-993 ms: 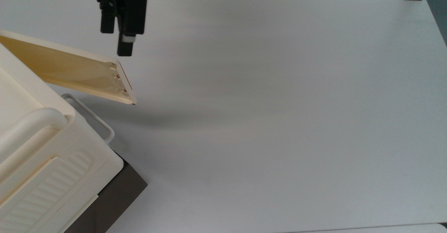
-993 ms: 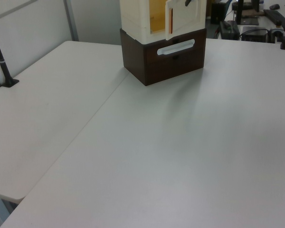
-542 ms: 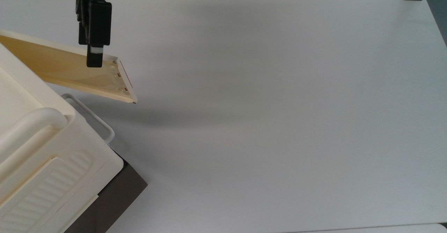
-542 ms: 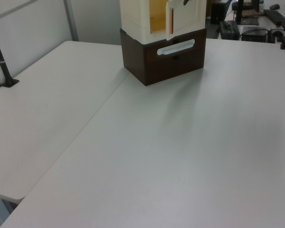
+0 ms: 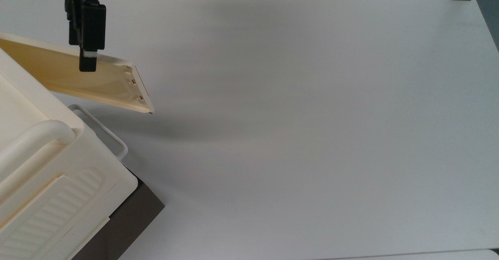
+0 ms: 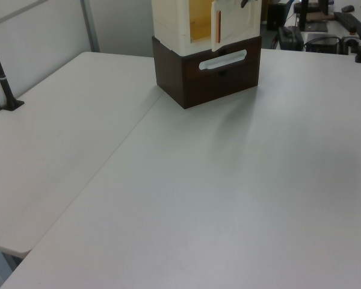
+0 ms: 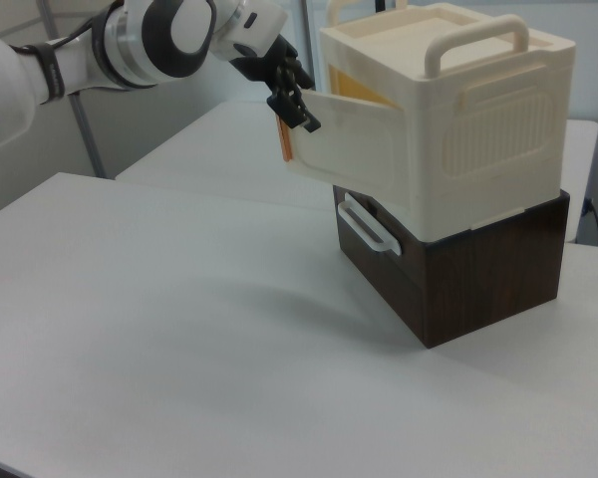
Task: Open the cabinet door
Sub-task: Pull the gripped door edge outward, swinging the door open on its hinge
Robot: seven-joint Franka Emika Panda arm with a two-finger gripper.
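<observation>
Standing ajar from the large boxy cream plastic cabinet (image 7: pixel 448 129), the flat rectangular cream-yellow plastic cabinet door (image 5: pixel 74 78) swings out over the white table (image 5: pixel 312 115), its recessed inner face turned up in the top view and its free edge with two small brownish latch slots pointing toward the top view's right. The black two-finger gripper (image 5: pixel 87 66) hangs over the door's inner face in the top view, near its upper rim; in the right view the gripper (image 7: pixel 297 112) sits at the door's upper free corner, at the end of the white arm (image 7: pixel 130 45). The gripper is open. The cabinet rests on a dark brown base (image 7: pixel 468 269) with a white bar handle (image 7: pixel 367 227) at its front, at the top view's left.
</observation>
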